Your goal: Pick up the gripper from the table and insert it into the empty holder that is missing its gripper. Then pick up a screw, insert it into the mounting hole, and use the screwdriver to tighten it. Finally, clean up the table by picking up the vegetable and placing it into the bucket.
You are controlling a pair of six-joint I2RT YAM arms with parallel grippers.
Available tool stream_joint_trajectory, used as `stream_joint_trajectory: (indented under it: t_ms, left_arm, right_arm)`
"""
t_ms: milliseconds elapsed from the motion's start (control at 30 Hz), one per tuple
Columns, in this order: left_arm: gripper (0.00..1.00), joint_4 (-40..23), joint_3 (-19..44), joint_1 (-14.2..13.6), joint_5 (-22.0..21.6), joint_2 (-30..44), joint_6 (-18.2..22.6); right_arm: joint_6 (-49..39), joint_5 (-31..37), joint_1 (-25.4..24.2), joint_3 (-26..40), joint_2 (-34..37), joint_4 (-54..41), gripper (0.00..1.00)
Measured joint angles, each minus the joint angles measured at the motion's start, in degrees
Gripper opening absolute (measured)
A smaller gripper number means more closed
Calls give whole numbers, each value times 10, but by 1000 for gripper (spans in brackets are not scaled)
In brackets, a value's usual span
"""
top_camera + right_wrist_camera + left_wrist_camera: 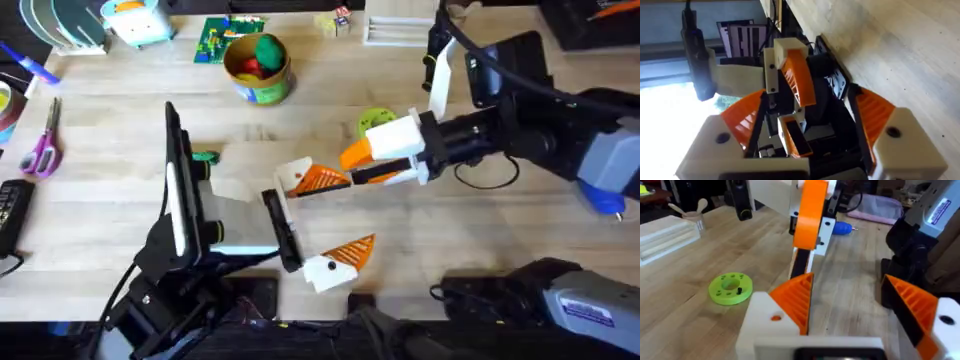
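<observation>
The left gripper (322, 222) spreads wide, its ribbed orange pads (799, 300) apart. At 2 o'clock, the right gripper (352, 166), widely parted, meets one white finger block (296, 172) above the wooden table (110, 190).

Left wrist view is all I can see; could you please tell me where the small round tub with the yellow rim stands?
Observer: The yellow-rimmed bucket stands toward the far side of the table, left of the middle in the overhead view.
Operator: Thank you; and the slim dark-green toy vegetable?
Observer: The vegetable lies on the wood beside the left arm's black link, nearer than the bucket.
Operator: Is anything in the bucket?
Observer: Yes, a round green ball and something red.
</observation>
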Motion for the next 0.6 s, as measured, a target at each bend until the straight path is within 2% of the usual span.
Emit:
stream_joint_trajectory:
  t_ms: [367, 600]
  left_arm:
    - [993, 0, 0, 0, 0, 0, 0]
    - [993, 0, 0, 0, 0, 0, 0]
  right_arm:
    - [20, 5, 14, 0, 0, 31, 881]
    - [25, 5, 36, 0, 14, 33, 726]
